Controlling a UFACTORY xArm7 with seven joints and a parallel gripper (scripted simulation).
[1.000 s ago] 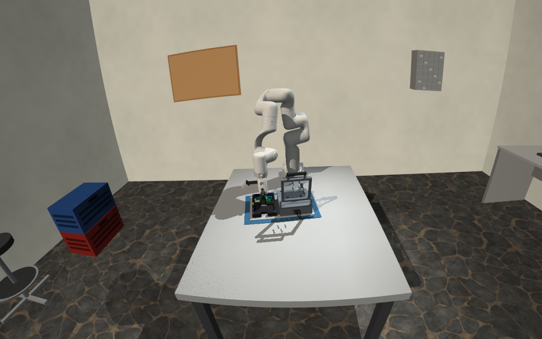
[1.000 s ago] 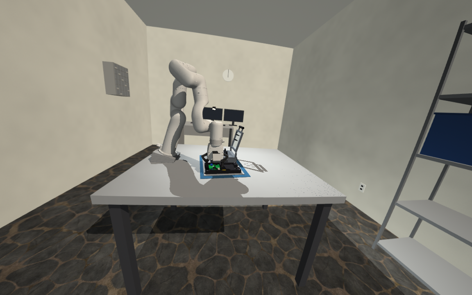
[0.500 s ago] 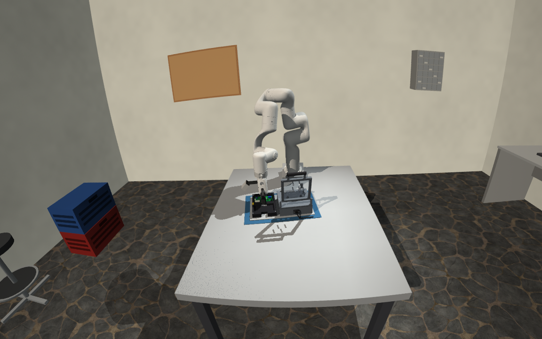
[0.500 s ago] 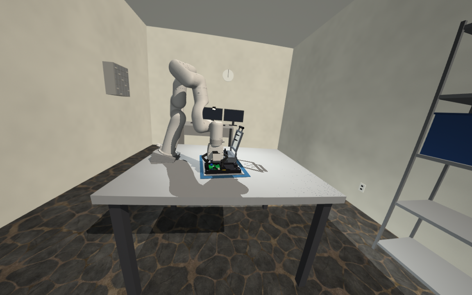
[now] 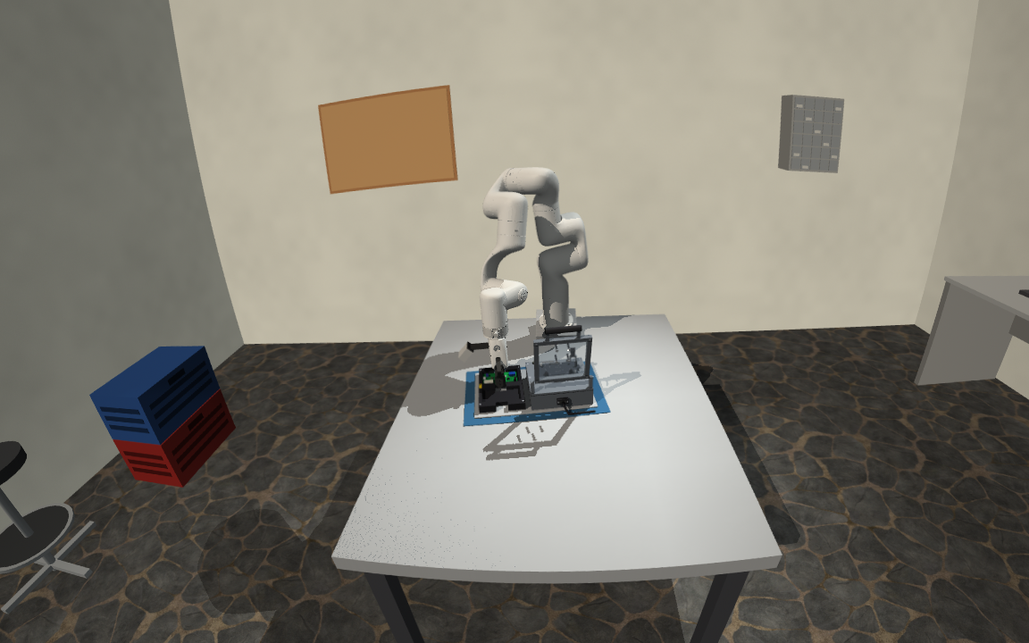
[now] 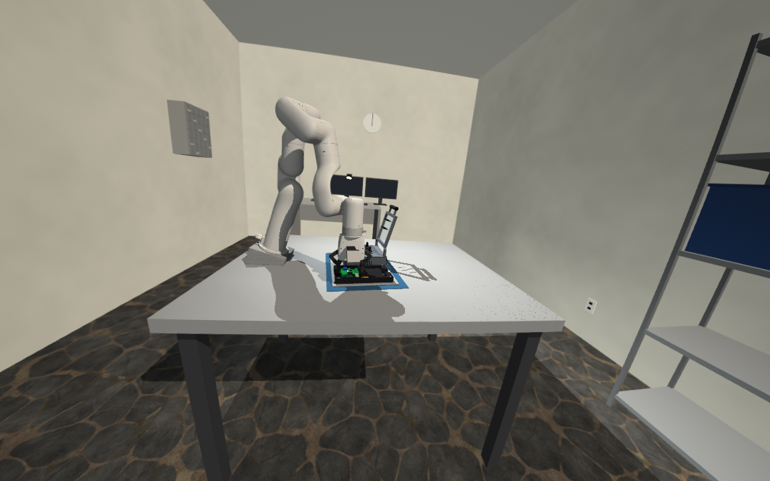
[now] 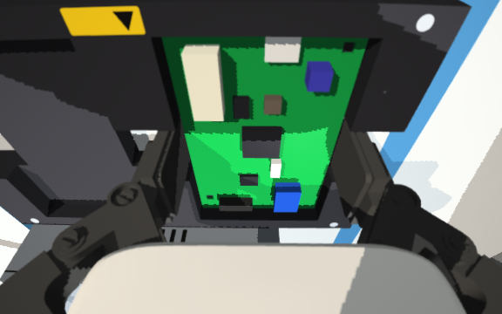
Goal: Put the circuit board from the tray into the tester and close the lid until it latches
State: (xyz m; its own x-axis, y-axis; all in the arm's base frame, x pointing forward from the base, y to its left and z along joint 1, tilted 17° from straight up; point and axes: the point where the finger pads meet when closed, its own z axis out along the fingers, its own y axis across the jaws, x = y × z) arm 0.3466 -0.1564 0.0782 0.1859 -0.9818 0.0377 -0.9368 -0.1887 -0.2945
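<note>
The green circuit board (image 7: 261, 126) lies face up in a pocket of the black tray (image 5: 501, 387). Its white connector (image 7: 282, 49) is at the end far from the wrist camera. My gripper (image 7: 261, 137) is open and low over the tray. Its two fingers stand in the finger recesses, one beside each long edge of the board; I cannot tell if they touch it. The board also shows in the exterior view (image 6: 349, 272). The grey tester (image 5: 560, 375) stands right of the tray with its clear lid (image 5: 563, 356) raised upright and its handle (image 5: 562, 328) on top.
Tray and tester sit on a blue mat (image 5: 534, 399) at the back of the white table. A yellow label (image 7: 102, 19) marks the tray's far rim. The tester is close beside the tray (image 6: 375, 263). The arm's base (image 6: 265, 254) stands behind the mat.
</note>
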